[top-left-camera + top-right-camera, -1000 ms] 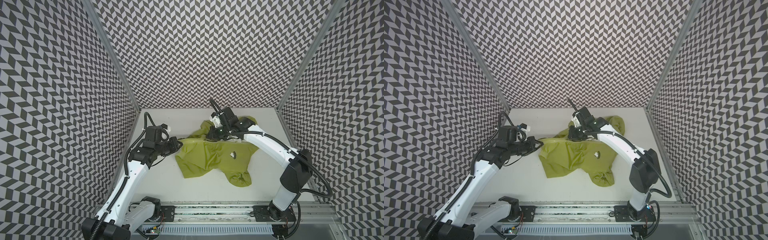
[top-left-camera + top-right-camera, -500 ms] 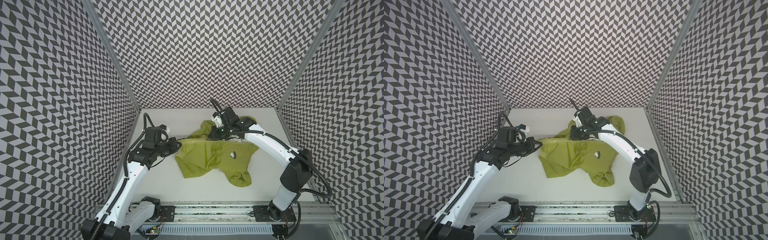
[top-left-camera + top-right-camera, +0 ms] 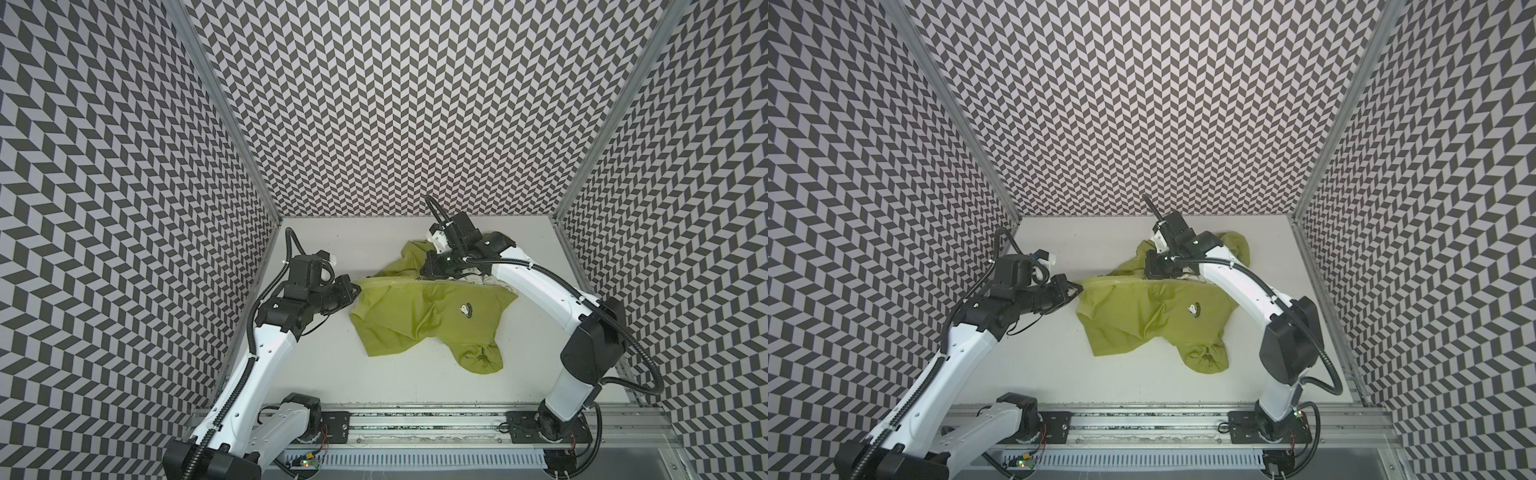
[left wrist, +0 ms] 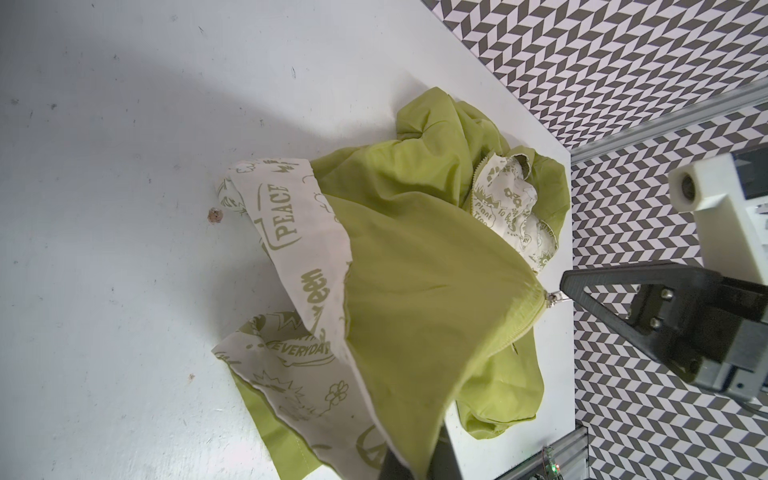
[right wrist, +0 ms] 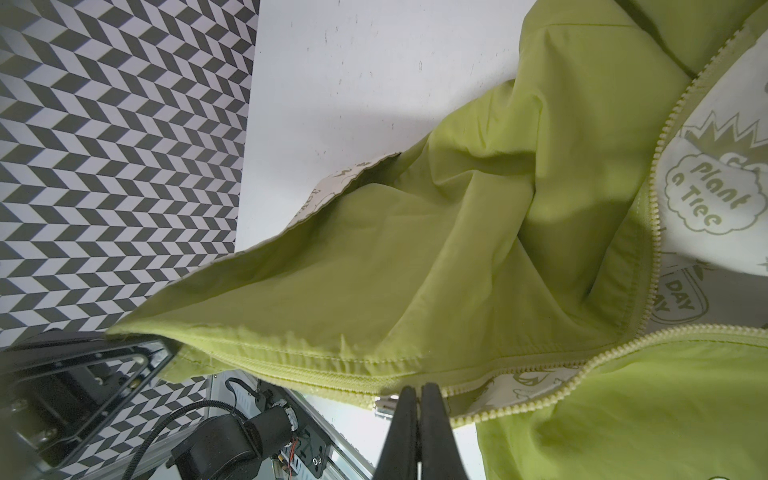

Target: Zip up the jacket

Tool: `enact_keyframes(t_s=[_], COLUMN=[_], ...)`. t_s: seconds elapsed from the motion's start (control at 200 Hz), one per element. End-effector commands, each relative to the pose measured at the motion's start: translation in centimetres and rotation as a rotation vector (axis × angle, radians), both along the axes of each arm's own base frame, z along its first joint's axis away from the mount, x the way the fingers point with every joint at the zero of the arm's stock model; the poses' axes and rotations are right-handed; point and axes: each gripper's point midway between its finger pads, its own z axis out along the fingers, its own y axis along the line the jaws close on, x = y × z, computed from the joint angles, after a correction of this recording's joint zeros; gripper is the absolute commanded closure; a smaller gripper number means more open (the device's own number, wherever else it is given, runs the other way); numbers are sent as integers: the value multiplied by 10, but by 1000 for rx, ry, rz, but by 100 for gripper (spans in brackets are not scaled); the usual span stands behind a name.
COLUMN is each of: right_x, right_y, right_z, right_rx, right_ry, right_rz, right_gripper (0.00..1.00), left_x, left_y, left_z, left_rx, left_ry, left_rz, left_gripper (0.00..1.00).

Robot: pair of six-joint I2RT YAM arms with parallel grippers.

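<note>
While the jacket (image 3: 428, 316) is lying crumpled on the white table (image 3: 324, 374), centre to right in both top views, both arms are working along its zipper line. The left gripper (image 3: 354, 286) is clamping, jaws together, on the hem corner (image 5: 187, 353) at the bottom end of the zipper, with green fabric running out between its jaws in the left wrist view. The right gripper (image 5: 419, 392) is pinching the small metal zipper pull (image 4: 554, 298) with its jaws pressed together, and the seam between the two grippers is running nearly straight. Beyond the pull, the two rows of zipper teeth (image 5: 653, 174) are diverging and the cream printed lining (image 4: 286, 232) is showing, so the closing is judged to be only partly done. The material is behaving as thin, light, limp cloth: it is folding and bunching, offering no stiffness of its own, and it is probably sliding easily on the smooth surface. Tension is therefore having to come from the anchored hem. The pull tab is serving as the correct point of hold for travel; being small and probably slippery, it is risking a slip-off under a shallow pinch. Loose lining beside the open teeth is posing a snag risk.
</note>
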Motion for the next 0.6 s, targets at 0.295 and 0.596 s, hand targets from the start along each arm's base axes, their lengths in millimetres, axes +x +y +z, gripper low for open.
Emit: enact_keyframes(t_s=[0.295,0.596], right_x=[7,15], right_y=[-14,-21], right_z=[5,3], right_rx=[-34,-40], right_ry=[-25,-20], right_rz=[-40,-60], right_gripper=[100,100], left_x=[5,6], left_y=[17,23], left_z=[8,8], left_rx=[41,54], left_ry=[-52,-56], left_rz=[72,87], left_gripper=[100,100])
